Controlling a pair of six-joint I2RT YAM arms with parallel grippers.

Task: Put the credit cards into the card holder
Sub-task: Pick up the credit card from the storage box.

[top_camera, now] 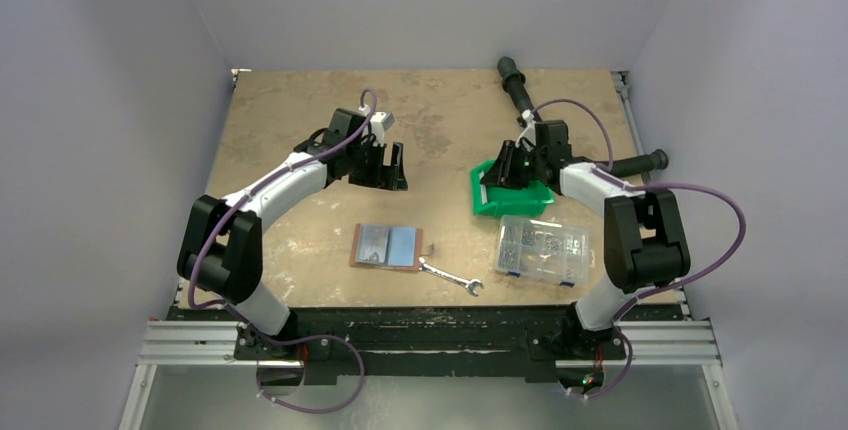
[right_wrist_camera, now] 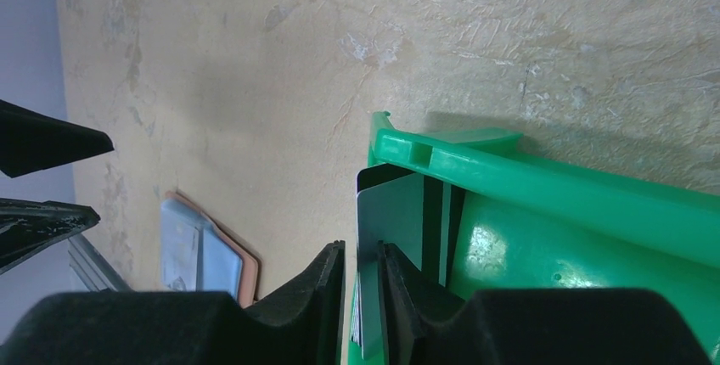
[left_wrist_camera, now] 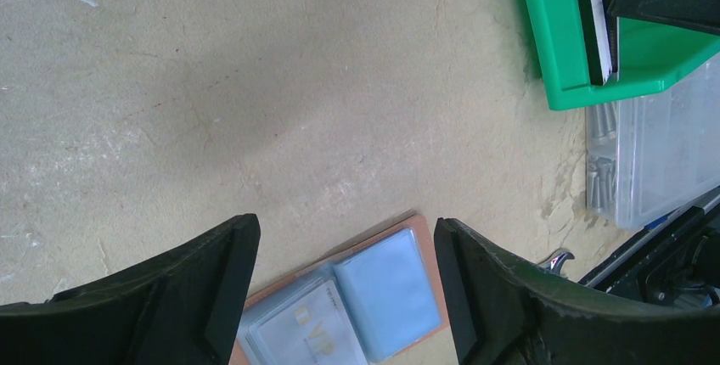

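The card holder (top_camera: 390, 247) lies open on the table between the arms, brown rim around pale blue pockets. In the left wrist view (left_wrist_camera: 429, 293) one pocket holds a pale card with gold "VIP" lettering (left_wrist_camera: 306, 331). The holder also shows in the right wrist view (right_wrist_camera: 199, 255). My left gripper (top_camera: 388, 166) (left_wrist_camera: 344, 227) is open and empty, above and behind the holder. My right gripper (top_camera: 506, 165) (right_wrist_camera: 361, 250) is at the left wall of the green bin (top_camera: 520, 202), its fingers nearly together on an upright grey-blue credit card (right_wrist_camera: 390, 212). More card edges stand beside it.
A clear compartment box (top_camera: 543, 248) of small parts sits right of the holder, below the green bin (right_wrist_camera: 552, 204) (left_wrist_camera: 594, 76). A wrench (top_camera: 450, 277) lies by the holder's near right corner. Black handles (top_camera: 515, 85) lie at the back right. Walls enclose the table.
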